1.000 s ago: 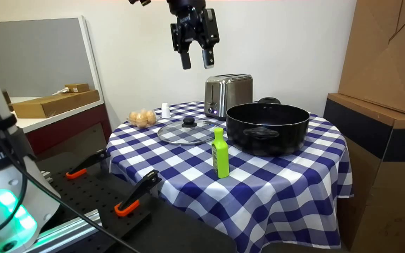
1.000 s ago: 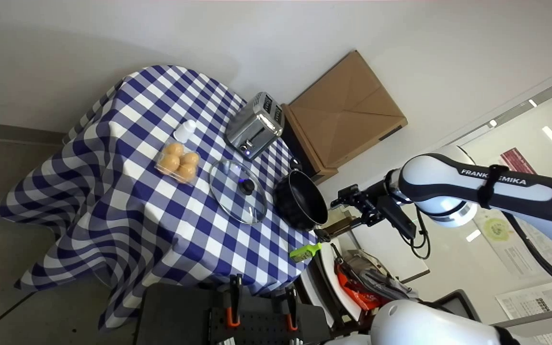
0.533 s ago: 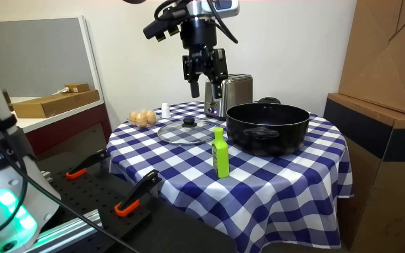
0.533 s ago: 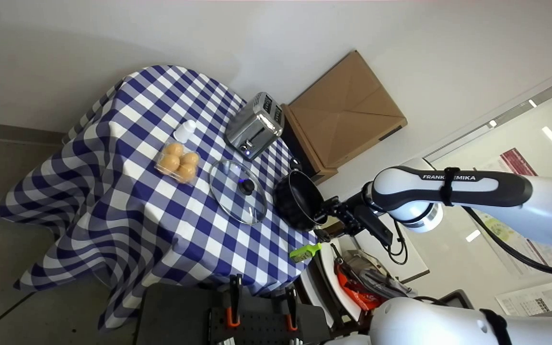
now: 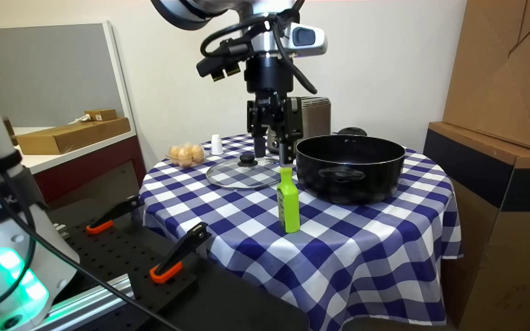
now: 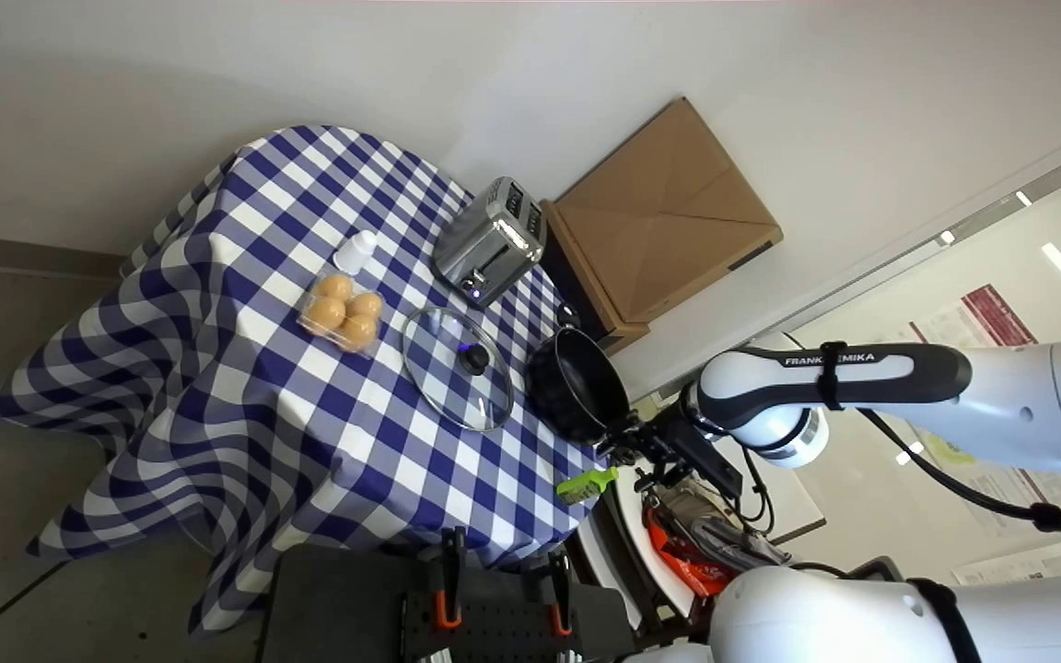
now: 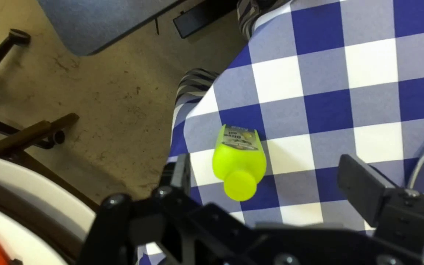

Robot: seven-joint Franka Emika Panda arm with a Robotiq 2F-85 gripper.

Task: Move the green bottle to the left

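The green bottle (image 5: pixel 289 204) stands upright on the blue-and-white checked tablecloth near the table's edge, in front of the black pot. It also shows in an exterior view (image 6: pixel 583 486) at the table's edge. My gripper (image 5: pixel 273 154) is open and empty, pointing down, above the bottle's cap level. In the wrist view, the bottle (image 7: pixel 239 158) appears from above between the two fingers of the gripper (image 7: pixel 266 165), closer to the finger on the picture's left. The fingers do not touch it.
The black pot (image 5: pixel 350 186) stands close to the bottle. A glass lid (image 5: pixel 242 177) lies beside it. A toaster (image 5: pixel 318 117), a white shaker (image 5: pixel 216 145) and a pack of eggs (image 5: pixel 186 155) stand farther back. A dark work surface (image 5: pixel 246 299) adjoins the table.
The arm has come down a long way towards the table, and the open gripper has moved slightly to the right in an exterior view, nearer the bottle. The bottle has not moved.
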